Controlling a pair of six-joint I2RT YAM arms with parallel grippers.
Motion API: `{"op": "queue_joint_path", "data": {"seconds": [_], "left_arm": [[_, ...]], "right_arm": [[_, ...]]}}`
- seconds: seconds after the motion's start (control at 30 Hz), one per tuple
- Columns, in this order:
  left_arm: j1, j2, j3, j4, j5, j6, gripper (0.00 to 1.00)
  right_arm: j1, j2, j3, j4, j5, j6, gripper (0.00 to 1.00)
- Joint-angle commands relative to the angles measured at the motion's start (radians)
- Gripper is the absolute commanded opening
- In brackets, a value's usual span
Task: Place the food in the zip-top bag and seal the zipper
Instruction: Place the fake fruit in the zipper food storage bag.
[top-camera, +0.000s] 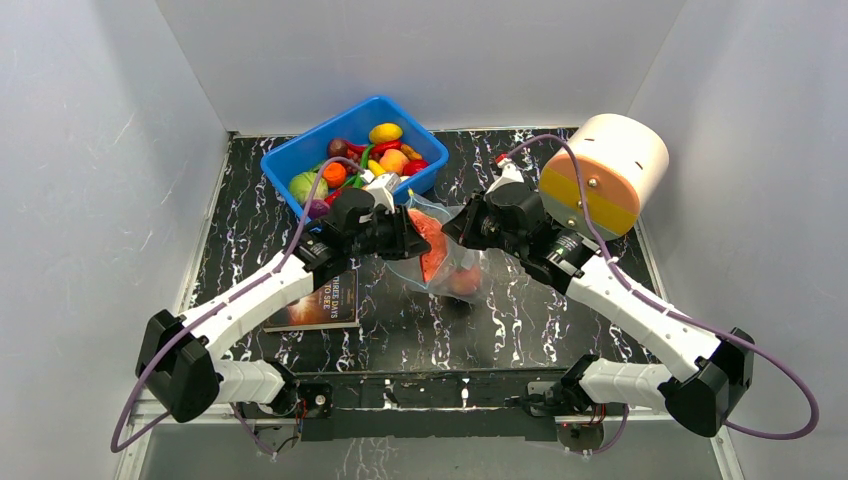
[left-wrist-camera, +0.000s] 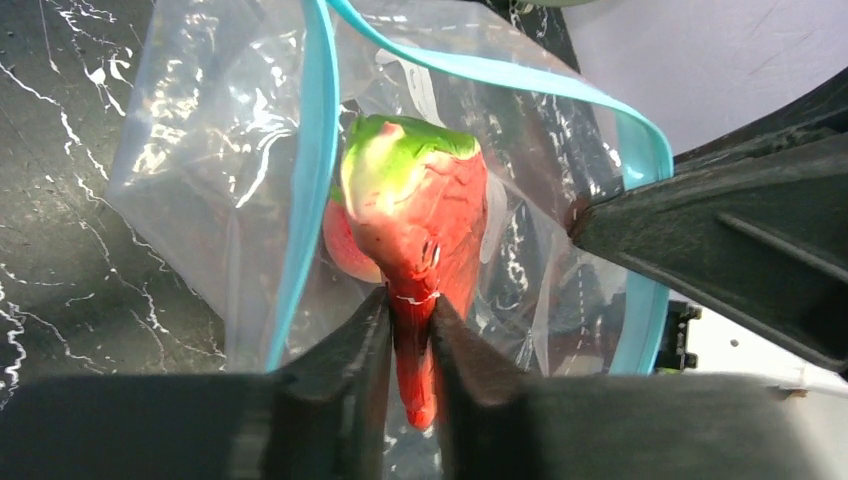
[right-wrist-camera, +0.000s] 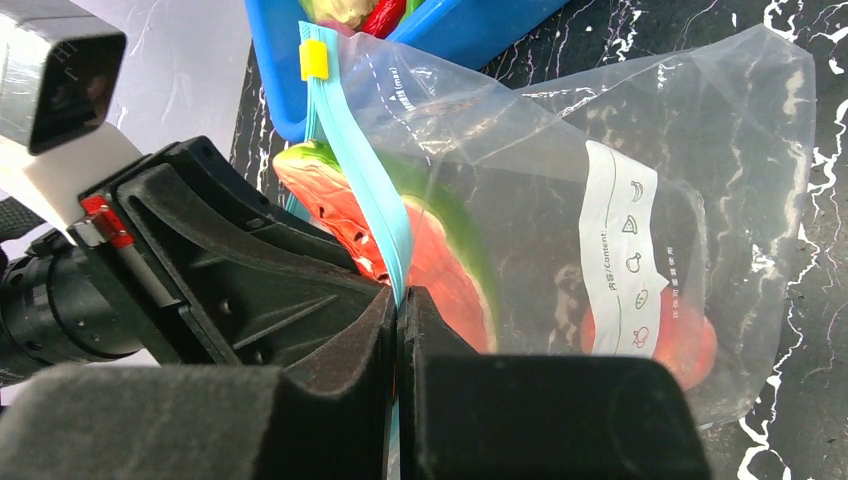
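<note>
Though well begun, far from finished. Nearest, on the tabletop (top-camera: 560, 330) beside the left arm, only a book (top-camera: 325, 300), no part of the job.

Farther out, mid-tabletop:
- Left tool (left-wrist-camera: 410, 330) narrowed to a slim gap, pinching the thin red tip of the watermelon slice (left-wrist-camera: 420, 210). Green rind end already past the blue-green zipper (left-wrist-camera: 317, 150) and inside the clear bag (left-wrist-camera: 190, 150). Not yet let go.
- Right tool (right-wrist-camera: 400, 310) clamped fully shut on the zipper strip, holding the bag's mouth up and open.
- Lower in the bag, one more red round piece (right-wrist-camera: 690, 345), so apparently two items in.

Farthest back, blue bin (top-camera: 290, 165) loaded with the remaining food (top-camera: 385, 133): yellow, orange, green and purple pieces.

Left to do, by this reckoning: release the slice, carry over the bin's load, then press the zipper closed end to end.
</note>
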Motion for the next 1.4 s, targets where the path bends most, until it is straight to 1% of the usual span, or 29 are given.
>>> {"op": "queue_joint_path", "data": {"seconds": [0.0,0.03,0.07,0.13,0.2,0.27,0.47,0.57,0.77,0.93,1.07,1.17,1.23,1.3,1.37], "left_arm": [[-0.006,-0.013,0.061,-0.038,0.022,0.009,0.35],[-0.006,-0.014,0.065,-0.043,0.023,0.008,0.42],[-0.006,-0.016,0.069,-0.047,0.026,0.008,0.47],[-0.006,-0.019,0.076,-0.057,0.028,0.009,0.53],[-0.006,-0.022,0.081,-0.067,0.031,0.011,0.57],[-0.006,-0.029,0.088,-0.079,0.029,0.016,0.59],[-0.006,-0.062,0.13,-0.137,-0.022,0.045,0.61],[-0.006,-0.091,0.161,-0.178,-0.089,0.074,0.62],[-0.005,-0.148,0.179,-0.218,-0.265,0.142,0.71],[0.0,-0.095,0.284,-0.352,-0.481,0.216,0.7],[0.029,-0.03,0.36,-0.403,-0.587,0.266,0.65],[0.079,0.02,0.394,-0.416,-0.624,0.288,0.61],[0.138,0.054,0.412,-0.425,-0.609,0.299,0.6],[0.202,0.091,0.435,-0.445,-0.573,0.307,0.61],[0.242,0.144,0.457,-0.459,-0.591,0.327,0.65]], "right_arm": [[0.001,-0.016,-0.008,0.075,0.022,0.001,0.0],[0.002,-0.018,-0.01,0.075,0.026,-0.001,0.0],[0.002,-0.018,-0.011,0.072,0.028,-0.003,0.0],[0.001,-0.021,-0.015,0.071,0.033,-0.009,0.0],[0.001,-0.027,-0.024,0.072,0.034,-0.01,0.0],[0.001,-0.032,-0.03,0.074,0.037,-0.012,0.0],[0.001,-0.048,-0.043,0.068,0.05,-0.031,0.0],[0.002,-0.056,-0.049,0.052,0.074,-0.051,0.0],[0.002,-0.08,-0.066,0.031,0.11,-0.074,0.0],[0.002,-0.102,-0.071,0.018,0.106,-0.095,0.0],[0.002,-0.126,-0.065,-0.002,0.118,-0.104,0.0],[0.002,-0.146,-0.062,-0.006,0.122,-0.109,0.0],[0.002,-0.155,-0.057,-0.01,0.123,-0.114,0.0],[0.002,-0.161,-0.049,-0.015,0.126,-0.12,0.0],[0.001,-0.164,-0.046,-0.019,0.127,-0.123,0.0]]}}
